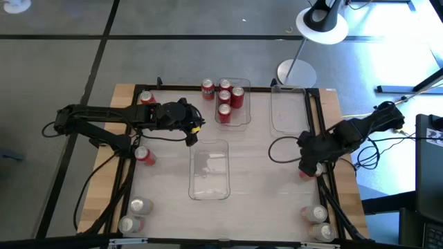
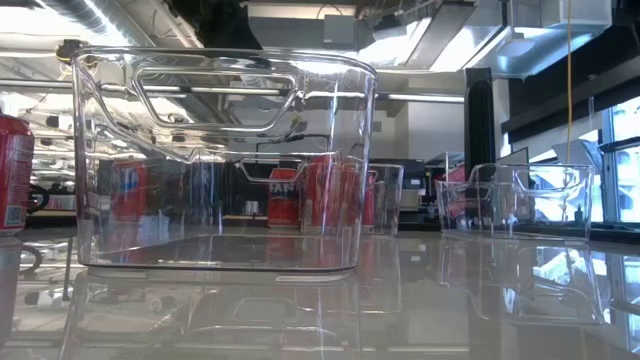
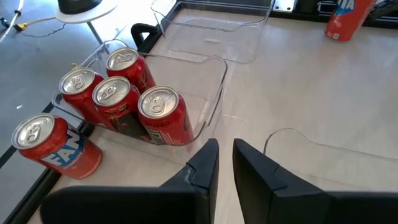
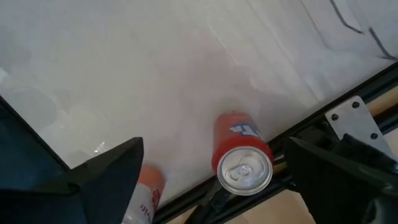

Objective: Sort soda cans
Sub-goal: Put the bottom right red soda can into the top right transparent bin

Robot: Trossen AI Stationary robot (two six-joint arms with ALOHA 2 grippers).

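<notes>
Right wrist view shows the right gripper [image 4: 211, 180] spread wide and holding nothing, with an upright red can [image 4: 241, 157] standing below and between its two fingers, silver top toward the camera, long axis vertical. That can stands just beside the table's black edge rail [image 4: 348, 93], near the right arm and well apart from the bin of red cans [image 1: 243, 119] at the table's far side. My judgement: the right arm is far nearer; it must lower before closing to take the can. The left gripper [image 3: 225, 163] hangs just beside that bin, fingers nearly together, empty.
</notes>
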